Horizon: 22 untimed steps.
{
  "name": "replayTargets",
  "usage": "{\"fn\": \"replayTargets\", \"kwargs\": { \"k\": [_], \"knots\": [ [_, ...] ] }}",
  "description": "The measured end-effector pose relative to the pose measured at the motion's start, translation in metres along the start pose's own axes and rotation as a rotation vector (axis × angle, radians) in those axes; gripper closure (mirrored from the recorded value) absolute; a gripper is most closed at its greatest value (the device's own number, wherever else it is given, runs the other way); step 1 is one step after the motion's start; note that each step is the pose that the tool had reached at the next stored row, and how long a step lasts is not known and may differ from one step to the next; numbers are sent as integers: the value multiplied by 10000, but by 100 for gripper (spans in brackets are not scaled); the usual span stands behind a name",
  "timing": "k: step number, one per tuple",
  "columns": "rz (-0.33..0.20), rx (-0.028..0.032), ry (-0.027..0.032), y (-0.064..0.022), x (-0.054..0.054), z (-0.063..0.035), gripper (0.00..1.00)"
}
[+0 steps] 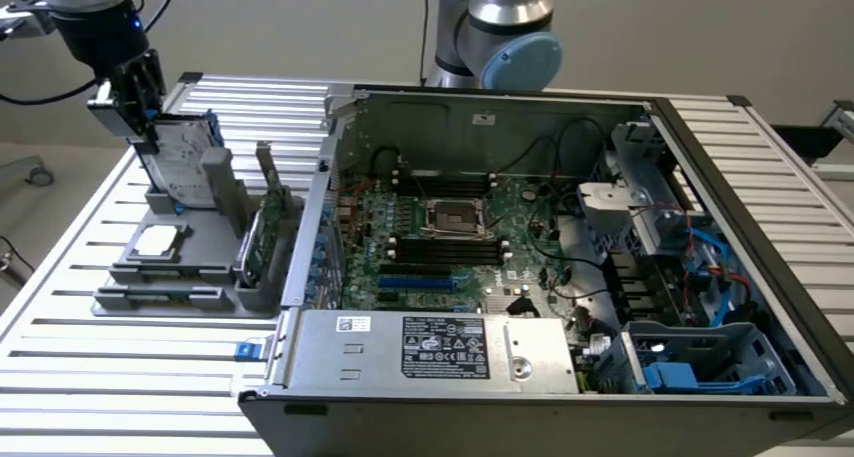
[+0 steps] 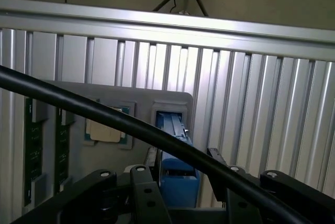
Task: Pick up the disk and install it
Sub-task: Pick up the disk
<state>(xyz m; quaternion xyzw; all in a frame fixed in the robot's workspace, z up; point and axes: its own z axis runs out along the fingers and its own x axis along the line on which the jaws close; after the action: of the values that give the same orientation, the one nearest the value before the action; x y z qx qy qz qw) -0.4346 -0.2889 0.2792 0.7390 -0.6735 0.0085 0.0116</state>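
Bench scene, read from near edge to far. Nearest us in the exterior view lies the open black computer case (image 1: 534, 417), with its silver power-supply box (image 1: 447, 349) bearing a printed label and, toward the exterior view's right, a blue plastic drive cage (image 1: 707, 362). Behind these we see the green motherboard (image 1: 454, 227).

Beside the case, on the exterior view's left, a grey plastic fixture tray (image 1: 174, 299) rests on the ribbed aluminium table (image 1: 80, 377). It carries a small square silver chip (image 1: 155, 240) and a thin green circuit card (image 1: 274, 227) set on edge. At the tray's far end stands the disk (image 1: 187, 167), a flat silver-grey hard drive in a blue plastic carrier, upright in its slot.

The black gripper (image 1: 139, 112) hangs over the disk's upper edge with jaws spread wide, one on each side of the carrier (the wrist view shows the blue frame between them). We judge that nothing is grasped.

Progress: we judge the task near its outset, with the disk neither lifted nor seated in the case.

Obscured: a black cable (image 2: 104, 113) crosses the wrist view over the carrier, so we cannot tell whether either jaw touches it. The disk's label is unreadable, and the case wall partly cuts off the cage's interior.
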Motion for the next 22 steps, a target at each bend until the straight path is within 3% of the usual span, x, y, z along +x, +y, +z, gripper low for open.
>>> {"fn": "replayTargets", "kwargs": {
  "k": [2,6,22],
  "knots": [
    [0,1,-8,0,0,4,52],
    [0,1,-14,1,0,8,66],
    [1,14,-36,3,8,32,66]
  ]
}}
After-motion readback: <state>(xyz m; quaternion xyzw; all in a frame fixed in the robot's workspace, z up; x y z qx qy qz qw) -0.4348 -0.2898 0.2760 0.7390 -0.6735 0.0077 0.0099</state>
